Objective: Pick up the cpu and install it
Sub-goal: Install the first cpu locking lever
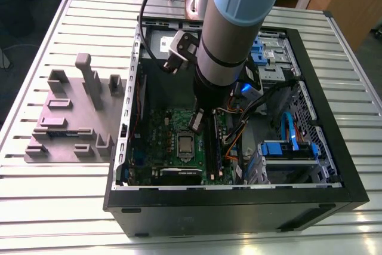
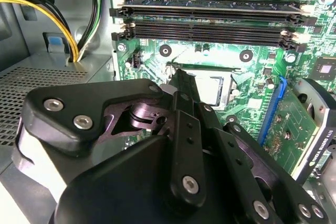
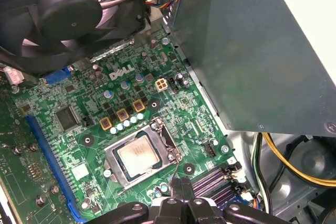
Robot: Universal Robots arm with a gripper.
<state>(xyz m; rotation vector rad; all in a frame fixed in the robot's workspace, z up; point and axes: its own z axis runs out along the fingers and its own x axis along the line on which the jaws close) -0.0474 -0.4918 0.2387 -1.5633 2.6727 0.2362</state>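
The cpu [image 1: 185, 145], a small square chip with a silvery top, lies flat in the metal-framed socket on the green motherboard [image 1: 162, 125] inside the open computer case. In the first wrist view the cpu [image 3: 139, 154] shows whole within the socket frame. In the second wrist view the cpu [image 2: 211, 88] is partly hidden behind my fingers. My gripper [image 1: 196, 125] hangs just above the board, beside the socket on the side of the memory slots [image 2: 210, 17]. Its black fingers [image 2: 185, 98] meet at a narrow tip with nothing between them. The gripper [image 3: 181, 183] is apart from the chip.
The black case wall [image 1: 239, 198] rings the board. A large grey box [image 3: 252, 51] and a black fan [image 3: 52, 9] stand close over the board. Yellow cables [image 2: 52, 9] run along one side. Blue drive brackets [image 1: 286, 150] fill the exterior view's right. A grey fixture [image 1: 71, 117] sits outside on the slatted table.
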